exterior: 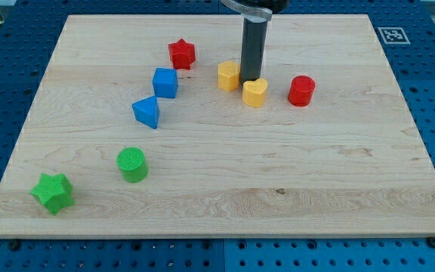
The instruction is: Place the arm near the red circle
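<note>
1. at the view's far left, near the desk (225, 219)'s bottom corner, sits a green star (52, 192), with a green cylinder (133, 164) just up and to its right; two green blocks, both well apart from the work.
2. further right, a blue triangle (146, 112) and a blue cube (165, 82) lie near each other, and a red star (181, 54) sits above them toward the view's top; two blue blocks.
3. at centre, my tip (251, 80) is wedged between a yellow block (229, 75) on its left and a yellow heart (254, 92) just below it (touching or nearly so, i cannot tell); two yellows.
4. the tool is a bare rod, so it neither clasps nor lets go of anything.
5. right of the heart stands the red circle (301, 90), a short cylinder, near my tip but apart; two reds counting the star, eight blocks in all.
6. i judge the tip sits here because it is closing on the circle, and a short move toward the view's right would finish it.
</note>
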